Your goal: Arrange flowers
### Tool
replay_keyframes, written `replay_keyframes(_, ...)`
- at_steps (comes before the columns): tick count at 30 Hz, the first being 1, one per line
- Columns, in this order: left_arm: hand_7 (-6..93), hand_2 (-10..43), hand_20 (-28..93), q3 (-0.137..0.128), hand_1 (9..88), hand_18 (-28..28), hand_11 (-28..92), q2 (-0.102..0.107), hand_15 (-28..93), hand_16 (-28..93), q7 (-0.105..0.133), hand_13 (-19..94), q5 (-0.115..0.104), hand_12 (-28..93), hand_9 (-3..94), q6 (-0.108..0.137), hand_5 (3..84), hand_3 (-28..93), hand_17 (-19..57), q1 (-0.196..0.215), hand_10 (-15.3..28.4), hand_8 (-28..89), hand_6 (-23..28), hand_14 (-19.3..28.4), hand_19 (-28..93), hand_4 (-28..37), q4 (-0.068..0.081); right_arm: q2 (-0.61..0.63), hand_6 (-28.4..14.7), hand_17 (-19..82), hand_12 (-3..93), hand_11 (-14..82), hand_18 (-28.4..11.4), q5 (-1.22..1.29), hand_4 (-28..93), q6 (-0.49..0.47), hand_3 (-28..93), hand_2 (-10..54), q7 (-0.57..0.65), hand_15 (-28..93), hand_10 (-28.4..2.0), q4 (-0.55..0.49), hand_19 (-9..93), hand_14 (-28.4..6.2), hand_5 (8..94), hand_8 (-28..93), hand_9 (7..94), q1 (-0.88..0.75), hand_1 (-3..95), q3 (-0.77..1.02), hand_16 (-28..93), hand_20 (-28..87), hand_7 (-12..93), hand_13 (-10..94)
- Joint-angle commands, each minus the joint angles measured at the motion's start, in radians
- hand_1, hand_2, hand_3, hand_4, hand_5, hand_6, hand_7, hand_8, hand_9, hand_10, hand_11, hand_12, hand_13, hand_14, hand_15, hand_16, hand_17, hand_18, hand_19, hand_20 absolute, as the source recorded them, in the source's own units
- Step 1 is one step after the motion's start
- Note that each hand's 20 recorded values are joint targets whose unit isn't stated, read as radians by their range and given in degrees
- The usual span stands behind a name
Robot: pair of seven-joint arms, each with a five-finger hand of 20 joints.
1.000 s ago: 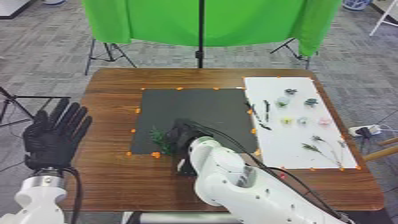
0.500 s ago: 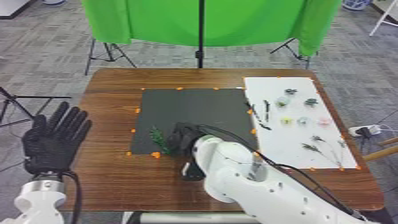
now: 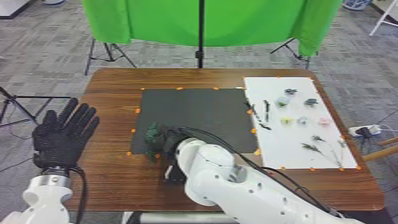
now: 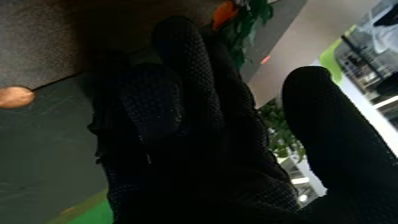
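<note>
Head view: The left hand (image 3: 64,139) is positioned over the left side of the table (image 3: 107,177), with its fingers extended and spread. The right hand (image 3: 176,139) is located at the near left part of the black mat (image 3: 197,109). The green sprig (image 3: 152,137) is located just beside it, on its left, near the mat's left edge. Contact between sprig and hand cannot be confirmed from this view. The white sheet (image 3: 266,155) is laid to the right of the mat. Six small flower heads are arranged on it: two dark green (image 3: 290,91) (image 3: 311,102), one pale green (image 3: 282,102), one yellow (image 3: 286,121), one whitish (image 3: 303,121) and one pink (image 3: 324,121). Two dark twigs (image 3: 266,110) are laid near the edge shared by sheet and mat. Thin green stems (image 3: 313,148) are laid at the near end of the sheet. The edges of mat and sheet are marked with orange tape (image 3: 137,110).

Right wrist view: The fingers of the right hand (image 4: 209,160) are extended and held close together; the thumb is set apart from them. Green leaves are seen beyond the fingertips and through the gap between fingers and thumb. Whether a stem is gripped cannot be determined.
</note>
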Motion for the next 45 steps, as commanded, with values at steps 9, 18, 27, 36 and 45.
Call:
replay_keyframes(9, 4.5, 12.1, 11, -0.043, 25.7, 9.9, 14, -0.037, 20, -6, -0.001, 27, 0.0, 10, 36.6, -0.013, 43.9, 77, -1.5, 0.049, 13.6, -7, 7.9, 12.1, 19, -28.3, -0.005, 0.177, -11.0, 30, 23.2, 32.5, -28.0, -0.04, -18, 0.093, 75, 11.6, 0.059, 74, -21.3, -0.164, 83, -17.1, 62.0, -10, 74.6, -0.178, 25.0, 0.241, 27, 19, 7, 68)
replay_keyframes(18, 3.9, 16.4, 11, -0.071, 19.6, 10.1, 14, -0.04, 19, -6, 0.025, 26, -0.013, 9, 35.8, -0.023, 43.1, 74, -1.8, 0.078, 13.9, -7, 8.2, 12.3, 19, -28.3, -0.014, 0.422, -10.1, 28, 20.2, 25.6, -27.5, -0.207, -18, 0.187, 73, 3.0, 0.108, 67, -21.7, -0.388, 81, -17.1, 62.5, -10, 72.0, -0.545, 28.7, 0.667, 23, 15, 8, 66)
replay_keyframes(27, 3.6, 14.6, 11, -0.081, 21.9, 10.4, 14, -0.051, 19, -5, 0.039, 26, -0.005, 10, 35.8, -0.018, 43.0, 75, -1.9, 0.097, 13.9, -7, 8.4, 12.4, 19, -28.3, -0.025, 0.479, -10.3, 26, 17.5, 19.3, -27.1, -0.363, -24, 0.179, 72, -9.1, 0.149, 65, -21.9, -0.395, 81, -17.9, 62.7, -10, 61.7, -0.902, 32.4, 1.071, 20, 15, 11, 58)
replay_keyframes(36, 3.7, 13.9, 11, -0.072, 24.0, 10.4, 14, -0.051, 19, -5, 0.038, 26, -0.004, 10, 35.8, -0.005, 43.1, 75, -2.0, 0.098, 14.0, -7, 8.6, 12.5, 19, -28.3, -0.031, 0.474, -9.1, 24, 17.2, 18.6, -26.6, -0.326, -28, 0.108, 72, -9.5, 0.153, 65, -21.1, -0.346, 81, -17.0, 61.6, -10, 58.7, -0.934, 37.5, 1.092, 19, 16, 14, 56)
replay_keyframes(45, 3.8, 13.9, 11, -0.069, 24.4, 10.3, 14, -0.054, 19, -5, 0.036, 26, -0.007, 10, 35.8, 0.002, 43.1, 75, -1.9, 0.098, 14.0, -7, 8.6, 12.4, 19, -28.3, -0.03, 0.467, -6.3, 26, 18.1, 21.8, -25.9, -0.417, -28, 0.178, 71, -9.5, 0.16, 64, -18.6, -0.26, 80, -14.8, 66.5, -12, 64.1, -0.883, 45.0, 1.002, 20, 19, 20, 60)
